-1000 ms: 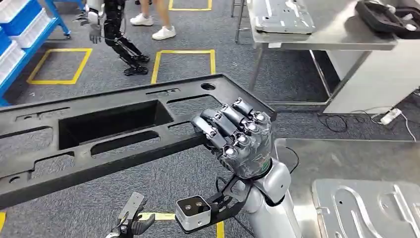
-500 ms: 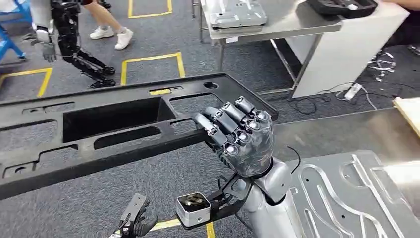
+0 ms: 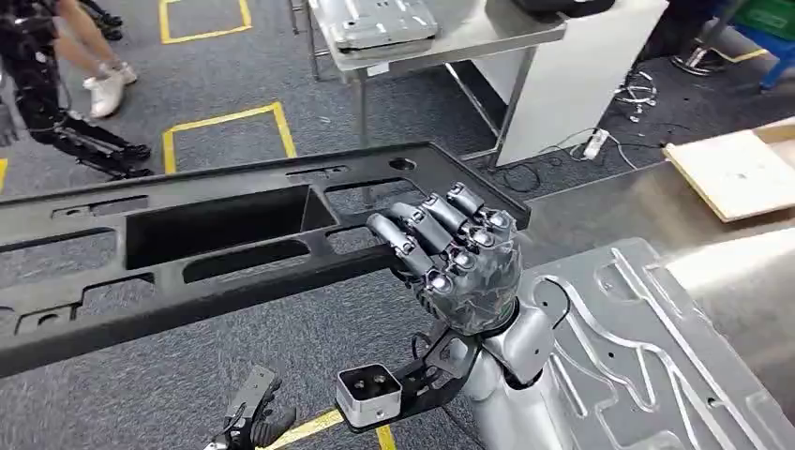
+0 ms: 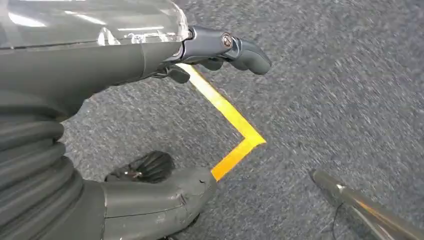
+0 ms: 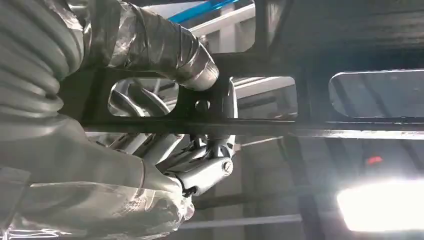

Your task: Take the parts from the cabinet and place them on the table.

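Note:
A long black plastic part [image 3: 216, 244] with several cut-outs stretches across the head view, held up level above the floor. My right hand [image 3: 459, 258] grips its near edge close to the right end, fingers curled over the rail. From below, the right wrist view has the same fingers [image 5: 200, 172] wrapped around the part's black rail [image 5: 280, 127]. My left hand [image 3: 251, 422] hangs low at the bottom edge, holding nothing, fingers apart; the left wrist view has it [image 4: 150, 195] over grey carpet.
A steel table [image 3: 712, 281] at the right carries a grey stamped metal panel [image 3: 637, 356] and a wooden board [image 3: 741, 169]. Farther back stands another steel table [image 3: 441, 42] with a metal panel [image 3: 375, 19]. A person's legs and another robot are at the far left.
The whole scene has swung leftward as I turn right; the steel table with the panel has come closer in. My right hand keeps its grip on the black part.

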### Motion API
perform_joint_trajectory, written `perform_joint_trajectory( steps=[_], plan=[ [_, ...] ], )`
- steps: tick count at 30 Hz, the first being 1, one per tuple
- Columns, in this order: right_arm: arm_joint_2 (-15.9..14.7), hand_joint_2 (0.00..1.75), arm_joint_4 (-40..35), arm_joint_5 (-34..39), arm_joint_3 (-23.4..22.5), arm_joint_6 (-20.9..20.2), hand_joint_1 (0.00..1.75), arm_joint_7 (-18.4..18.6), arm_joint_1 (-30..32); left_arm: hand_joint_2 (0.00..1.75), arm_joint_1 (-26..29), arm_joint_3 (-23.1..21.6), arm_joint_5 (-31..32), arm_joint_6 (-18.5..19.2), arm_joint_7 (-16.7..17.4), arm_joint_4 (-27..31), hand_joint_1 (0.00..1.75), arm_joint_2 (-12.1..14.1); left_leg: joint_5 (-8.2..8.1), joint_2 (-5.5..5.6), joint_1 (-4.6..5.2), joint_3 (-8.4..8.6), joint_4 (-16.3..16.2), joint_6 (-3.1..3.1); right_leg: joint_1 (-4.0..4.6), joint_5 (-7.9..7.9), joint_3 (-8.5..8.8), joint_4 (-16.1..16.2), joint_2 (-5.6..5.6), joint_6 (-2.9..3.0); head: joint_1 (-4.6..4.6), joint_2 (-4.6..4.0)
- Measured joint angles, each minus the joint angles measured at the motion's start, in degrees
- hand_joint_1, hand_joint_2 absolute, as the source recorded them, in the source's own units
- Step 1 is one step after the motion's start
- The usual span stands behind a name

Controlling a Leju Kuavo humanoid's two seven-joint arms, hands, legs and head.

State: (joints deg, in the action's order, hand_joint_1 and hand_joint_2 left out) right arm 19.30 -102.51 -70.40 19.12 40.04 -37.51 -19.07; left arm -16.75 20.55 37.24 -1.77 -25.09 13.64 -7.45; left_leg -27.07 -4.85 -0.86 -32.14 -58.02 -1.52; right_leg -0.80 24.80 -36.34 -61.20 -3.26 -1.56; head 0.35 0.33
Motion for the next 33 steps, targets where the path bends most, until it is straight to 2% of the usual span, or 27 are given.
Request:
perform_joint_trajectory(
  steps=[1,2,5,6,7,8,10,11,12,13,14,15,16,17,20,21,22,23,25,26,27,28,29,30,31,32,33],
  plan=[
    [0.02,1.75,0.00,-0.34,0.00,0.00,1.75,0.28,-0.05,1.75,0.01,0.00,-0.04,0.00,-0.06,0.00,0.00,0.00,-0.32,-0.47,0.44,-0.09,-0.24,0.40,0.79,1.14,0.52,1.37,-1.75,0.33,0.00,0.00],
    [0.02,1.75,-0.02,-0.68,0.00,0.00,1.75,0.35,-0.02,1.75,0.03,0.00,-0.04,0.02,-0.07,0.00,0.00,0.00,-0.51,-1.02,0.56,-0.07,-0.44,0.72,0.70,0.72,0.31,1.58,-0.67,0.97,-0.09,0.00],
    [0.02,1.75,-0.04,-1.20,-0.04,0.00,1.75,0.96,-0.03,1.75,-0.24,0.00,-0.07,0.09,-0.15,0.00,0.00,-0.15,-0.68,-2.87,0.57,0.46,-0.19,1.54,0.72,0.59,0.05,1.72,1.35,1.87,-0.04,0.00],
    [0.04,1.75,-0.04,-1.55,-0.04,0.00,1.75,1.20,0.00,1.75,-0.37,0.00,-0.07,0.13,-0.18,0.00,0.00,-0.17,-1.57,-1.17,0.14,0.30,-0.76,1.99,0.30,0.33,0.40,2.09,1.90,2.29,-0.04,0.00],
    [0.04,1.75,-0.04,-1.79,-0.04,0.00,1.75,1.57,-0.19,1.75,-0.40,0.00,-0.09,0.13,-0.26,0.00,0.00,-0.17,-3.07,1.52,0.08,-0.40,-2.68,2.11,0.16,0.28,0.41,2.16,2.40,2.65,-0.04,0.00],
    [0.04,1.75,-0.04,-2.08,-0.02,0.00,1.75,1.90,-0.23,1.75,-0.32,0.00,-0.09,0.13,-0.31,0.00,0.00,-0.17,-5.36,3.08,0.05,-2.10,-6.55,2.17,0.14,0.20,0.37,2.16,2.91,2.94,-0.07,0.00],
    [0.04,1.75,-0.02,-2.38,0.00,-0.02,1.75,2.54,-0.19,1.75,0.21,0.00,-0.09,0.15,-0.31,0.00,0.00,-0.20,-8.83,4.16,0.05,-6.07,-14.94,2.38,0.21,0.19,0.31,2.10,4.47,3.03,-0.07,0.00],
    [0.00,1.75,-0.02,-2.78,0.00,-0.02,1.75,2.86,-0.03,1.75,0.45,0.00,-0.13,0.15,-0.33,0.00,0.00,-0.20,-9.06,4.28,0.05,-7.47,-17.55,2.41,0.25,0.19,0.29,2.00,5.42,3.03,-0.07,0.00],
    [-0.09,1.75,-0.02,-3.01,0.00,-0.02,1.75,3.21,0.16,1.75,0.51,0.00,-0.15,0.18,-0.35,0.00,0.00,-0.20,-7.76,4.33,0.05,-7.46,-17.03,2.35,0.25,0.19,0.33,1.92,6.26,3.02,-0.07,0.00],
    [-0.15,1.75,-0.02,-3.08,0.00,-0.02,1.75,3.37,0.26,1.75,0.45,0.00,-0.22,0.17,-0.39,0.00,0.00,-0.20,-5.52,4.40,0.03,-6.45,-14.28,2.22,0.25,0.21,0.31,1.78,7.06,3.00,-0.07,0.00],
    [-0.22,1.75,-0.02,-3.08,0.00,-0.02,1.75,3.52,0.29,1.75,0.37,0.00,-0.28,0.20,-0.48,0.00,0.00,-0.20,-2.62,4.78,-0.04,-4.46,-9.60,2.06,0.22,0.23,0.32,1.62,7.91,2.96,-0.07,0.00],
    [-0.22,1.75,-0.02,-3.08,0.00,-0.02,1.75,3.69,0.29,1.75,0.35,0.00,-0.35,0.22,-0.50,0.00,0.00,-0.20,-0.05,6.24,-0.23,-2.39,-4.75,1.90,0.19,0.33,0.31,1.41,8.63,2.82,-0.07,0.00],
    [-0.26,1.75,-0.02,-2.89,0.00,-0.02,1.75,3.87,0.30,1.75,0.39,0.00,-0.53,0.22,-0.52,0.00,0.00,-0.20,-0.58,9.33,-0.49,-1.38,-2.46,1.65,0.18,0.34,0.06,1.30,9.17,2.60,-0.04,0.00],
    [-0.28,1.75,0.02,-2.66,0.00,-0.02,1.75,3.93,0.30,1.75,0.47,0.00,-0.66,0.22,-0.55,0.00,0.00,-0.22,-0.48,9.52,-0.48,-0.96,-1.09,1.70,0.38,0.29,-0.40,0.81,9.97,2.23,-0.04,0.00],
    [-0.55,1.75,0.50,-1.24,-0.04,0.00,1.75,3.87,0.59,1.75,0.98,0.00,-1.03,-0.42,-0.39,0.00,0.00,-0.46,-0.31,8.01,-0.15,-1.12,-1.46,1.15,0.01,-0.45,-0.84,1.54,11.72,1.09,-0.04,0.00],
    [-0.55,1.75,0.85,-0.61,-0.29,0.00,1.75,3.27,0.69,1.75,1.17,0.02,-1.14,-0.55,-0.57,-0.02,0.00,-0.61,0.19,7.14,-1.03,-0.94,-0.69,0.44,0.25,-0.12,-0.94,1.14,11.22,0.83,-0.07,0.00],
    [-0.52,1.75,1.26,0.09,-0.76,0.00,1.75,2.22,0.75,1.75,1.38,0.06,-1.29,-0.70,-0.89,0.00,0.00,-0.52,0.32,6.63,-0.78,-0.82,-0.46,0.21,0.65,0.84,-1.35,0.12,7.79,0.60,0.15,0.00],
    [-0.50,1.75,1.79,0.48,-1.13,0.00,1.75,1.17,0.72,1.75,1.73,0.17,-1.29,-0.81,-1.27,-0.02,0.00,-0.52,0.37,5.85,-0.64,-0.80,-0.39,-0.42,0.55,3.00,-2.66,-2.93,5.27,0.30,0.33,0.00],
    [-0.37,1.75,3.00,0.66,-1.77,-0.02,1.75,-0.22,0.89,1.75,2.83,0.44,-1.49,-0.87,-1.51,0.00,0.00,-0.13,0.26,4.20,-0.32,-0.85,-0.42,-0.61,0.23,7.17,-6.50,-11.35,3.80,-0.09,0.33,0.00],
    [-0.37,1.75,3.61,0.52,-2.14,0.00,1.75,-0.28,1.03,1.75,3.31,0.55,-1.68,-0.87,-1.53,-0.02,0.00,0.15,0.22,3.28,-0.27,-0.90,-0.45,-0.63,0.11,8.08,-7.95,-14.49,3.62,-0.27,0.35,0.00],
    [-0.35,1.75,4.02,0.28,-2.45,0.00,1.75,-0.26,1.14,1.75,3.56,0.57,-1.73,-0.85,-1.53,-0.02,0.00,0.24,0.18,2.52,-0.25,-0.90,-0.47,-0.63,0.01,7.53,-8.03,-14.87,3.48,-0.39,0.33,0.00],
    [-0.37,1.75,4.44,0.09,-2.75,0.00,1.75,-0.05,1.14,1.75,3.61,0.57,-1.77,-0.85,-1.53,-0.02,0.00,0.26,0.09,1.88,-0.25,-0.86,-0.49,-0.51,-0.02,5.76,-6.77,-12.57,3.27,-0.39,0.35,0.00],
    [-0.35,1.75,4.70,0.02,-2.91,0.00,1.75,0.13,1.12,1.75,3.58,0.57,-1.77,-0.85,-1.53,-0.02,0.00,0.28,-0.01,1.33,-0.25,-0.72,-0.50,-0.40,0.00,3.54,-4.44,-8.46,2.93,-0.23,0.35,0.00],
    [-0.26,1.75,4.92,-0.02,-3.06,0.00,1.75,0.22,1.08,1.75,3.57,0.57,-1.75,-0.85,-1.53,0.00,0.00,0.28,-0.18,0.85,-0.23,-0.45,-0.50,-0.25,0.13,1.33,-1.58,-3.36,1.83,0.10,0.35,0.00],
    [-0.20,1.75,5.09,-0.02,-3.15,0.00,1.75,0.24,1.01,1.75,3.63,0.57,-1.73,-0.85,-1.53,-0.02,0.00,0.28,-0.40,0.32,-0.16,-0.18,-0.50,-0.04,0.53,0.77,0.59,1.02,-0.62,0.61,0.35,0.00],
    [-0.15,1.75,5.29,-0.04,-3.17,0.00,1.75,0.24,0.92,1.75,3.68,0.57,-1.73,-0.85,-1.53,-0.02,0.00,0.28,-0.63,-0.11,0.40,-0.21,-0.75,0.33,1.49,1.17,1.03,1.96,-1.78,0.98,0.35,0.00],
    [-0.07,1.75,5.47,-0.07,-3.17,0.00,1.75,0.26,0.91,1.75,3.79,0.59,-1.73,-0.85,-1.53,0.00,0.00,0.35,-0.63,-0.71,0.32,-0.12,-0.55,0.56,1.34,1.14,0.89,1.75,-0.96,1.34,0.28,0.00]
  ],
)
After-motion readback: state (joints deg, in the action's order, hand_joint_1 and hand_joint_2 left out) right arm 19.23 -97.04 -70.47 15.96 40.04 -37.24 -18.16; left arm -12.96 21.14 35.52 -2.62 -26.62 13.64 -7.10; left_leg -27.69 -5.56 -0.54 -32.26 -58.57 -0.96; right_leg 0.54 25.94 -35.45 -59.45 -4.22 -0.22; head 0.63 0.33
